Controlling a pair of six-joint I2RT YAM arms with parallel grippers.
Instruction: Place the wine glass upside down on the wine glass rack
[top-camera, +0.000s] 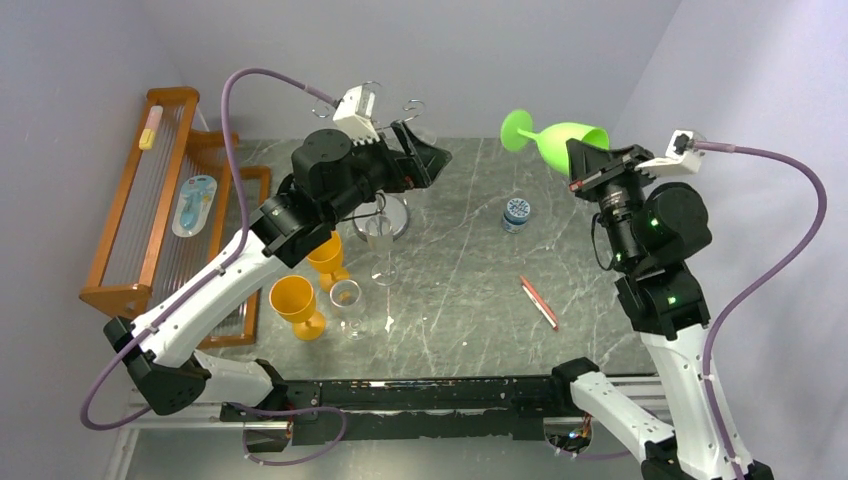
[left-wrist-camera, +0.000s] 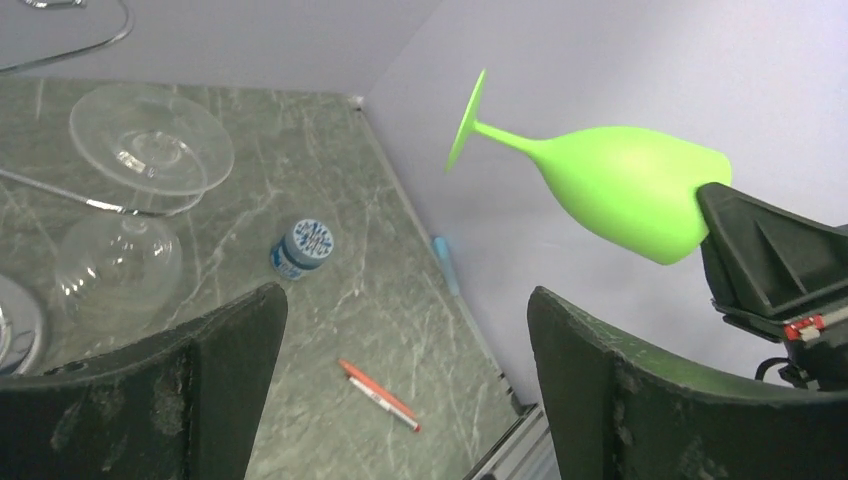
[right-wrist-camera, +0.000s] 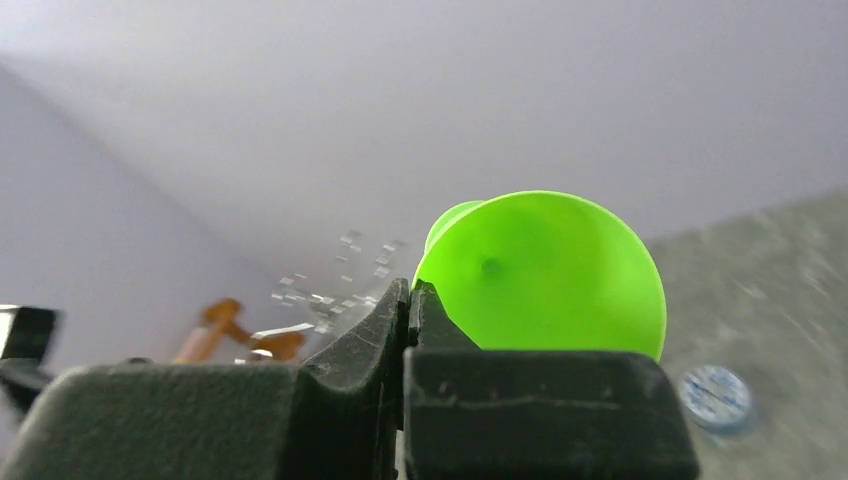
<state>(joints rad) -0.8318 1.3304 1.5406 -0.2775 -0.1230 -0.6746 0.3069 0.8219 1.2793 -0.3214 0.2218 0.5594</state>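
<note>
From above, the right pincer (top-camera: 582, 160) is clamped on the rim of the one green wine glass (top-camera: 558, 140). It carries the glass sideways at upper right, probably ready for tipping over. The left pincer (top-camera: 432, 158) stands apart near the wine glass rack (top-camera: 398, 212), and two orange goblets (top-camera: 297, 303) stand lower left.

In the left wrist view, two pens (left-wrist-camera: 380, 395) and one jar (left-wrist-camera: 303, 248) lie on the tabletop (left-wrist-camera: 400, 280).

In the right wrist view, the jaws are pressed together on the rim. The blurred glints at centre left may be the rack.

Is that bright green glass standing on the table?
No, the right gripper holds the green wine glass by its rim, sideways in the air above the table.
</note>
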